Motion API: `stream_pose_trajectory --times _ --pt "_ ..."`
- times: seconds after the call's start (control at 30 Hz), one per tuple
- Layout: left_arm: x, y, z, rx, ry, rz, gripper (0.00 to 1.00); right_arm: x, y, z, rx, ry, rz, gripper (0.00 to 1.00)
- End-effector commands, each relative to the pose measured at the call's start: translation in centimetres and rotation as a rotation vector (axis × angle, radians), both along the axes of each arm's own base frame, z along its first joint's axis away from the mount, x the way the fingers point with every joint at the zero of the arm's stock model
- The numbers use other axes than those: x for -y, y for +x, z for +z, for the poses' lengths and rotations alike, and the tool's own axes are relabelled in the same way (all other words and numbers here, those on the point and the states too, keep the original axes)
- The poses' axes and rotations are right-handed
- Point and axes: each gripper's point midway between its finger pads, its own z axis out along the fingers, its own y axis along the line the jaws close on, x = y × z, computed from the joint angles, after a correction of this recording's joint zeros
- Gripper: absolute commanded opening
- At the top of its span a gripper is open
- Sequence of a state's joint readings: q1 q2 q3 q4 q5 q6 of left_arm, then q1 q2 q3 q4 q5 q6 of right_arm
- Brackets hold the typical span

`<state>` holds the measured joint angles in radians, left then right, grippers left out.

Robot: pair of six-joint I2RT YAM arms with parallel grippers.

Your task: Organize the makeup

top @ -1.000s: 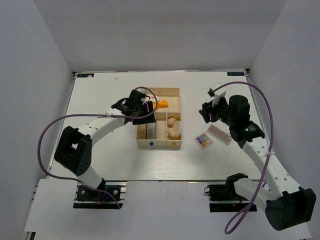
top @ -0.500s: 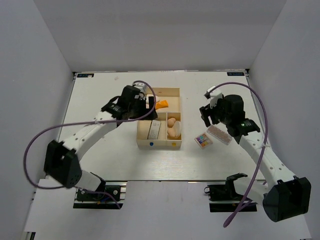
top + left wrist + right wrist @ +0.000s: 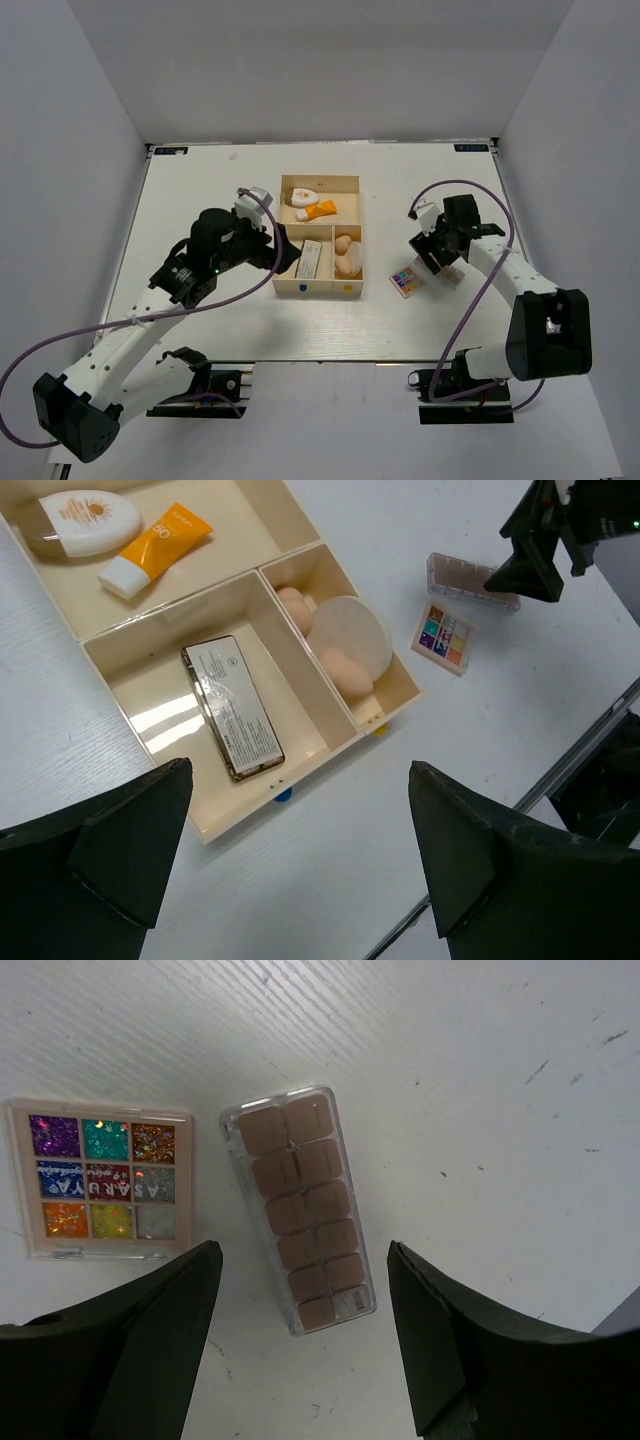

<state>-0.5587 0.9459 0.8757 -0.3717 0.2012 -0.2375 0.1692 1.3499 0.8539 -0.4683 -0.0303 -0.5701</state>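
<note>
Right gripper point(image 3: 302, 1260) hangs with fingers spread wide, straddling the beige palette point(image 3: 300, 1215) on the table point(image 3: 470, 1050). Just beside it lies the multicoloured palette point(image 3: 100, 1178), the lettering across its middle row roughly "ASARUYA". Left gripper point(image 3: 300, 780), equally agape and empty, looks down on the cream box point(image 3: 170, 608). In the box are an orange tube point(image 3: 158, 546) marked "50", a white teardrop piece point(image 3: 88, 522) and a flat palette point(image 3: 232, 720). Since a second ago the left arm has drawn back off the box, and the right wrist has dropped over the palettes.
</note>
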Motion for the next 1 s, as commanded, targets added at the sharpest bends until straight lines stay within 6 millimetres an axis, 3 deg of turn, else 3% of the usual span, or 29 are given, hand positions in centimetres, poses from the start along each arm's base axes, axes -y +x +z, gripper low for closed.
stream_pose_trajectory --times 0.0,0.23,0.47,0.7,0.8,0.87,0.97 --pt "0.3 -1.2 2.1 0.076 -0.049 -0.059 0.98 0.5 -0.6 -1.8 -0.058 -0.033 0.068 0.73" --pt "0.1 -1.5 2.4 0.092 -0.062 -0.058 0.98 1.4 -0.9 -5.5 -0.160 -0.063 0.081 0.70" --pt "0.3 -1.5 2.1 0.081 -0.060 -0.068 0.98 2.4 0.0 -7.1 -0.175 -0.099 0.068 0.70" --pt "0.4 -1.4 1.9 0.076 -0.059 -0.068 0.98 2.8 -1.2 -8.6 -0.271 -0.077 0.094 0.67" --pt "0.4 -1.5 1.9 0.076 -0.059 -0.069 0.98 3.4 -0.8 -8.4 -0.251 -0.093 0.076 0.71" --pt "0.3 -1.5 1.8 0.075 -0.058 -0.068 0.98 3.2 -0.8 -7.9 -0.232 -0.077 0.085 0.81" --pt "0.4 -1.4 1.9 0.077 -0.059 -0.068 0.98 3.4 0.2 -6.2 -0.147 -0.073 0.073 0.86"
